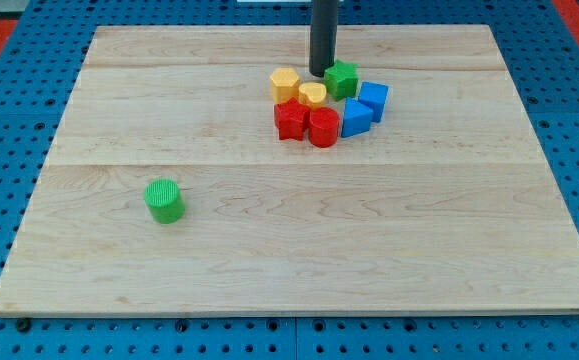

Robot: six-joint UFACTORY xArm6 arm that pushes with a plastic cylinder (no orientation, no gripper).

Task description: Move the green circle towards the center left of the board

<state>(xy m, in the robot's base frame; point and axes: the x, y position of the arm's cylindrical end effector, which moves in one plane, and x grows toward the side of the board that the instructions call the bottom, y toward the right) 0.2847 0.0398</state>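
No pincer shows, only my tip (322, 73), just beside the green star-like block (341, 79) (top of the cluster). Well apart, the green circle (164, 200) sits on the table (449, 260), lower left.

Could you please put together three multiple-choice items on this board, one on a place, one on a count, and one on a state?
1. Where does the green circle lie?
A. the view's lower left
B. the view's top right
C. inside the cluster

2. How many blue blocks are there?
A. none
B. two
C. four

3. How does my tip stand relative to the green circle?
A. pressed against it
B. on top of it
C. far off, up by the cluster

Answers:
1 A, it sits alone on the board at lower left.
2 B, one blue block and another sit at the cluster's right.
3 C, my tip rests beside the other green block.
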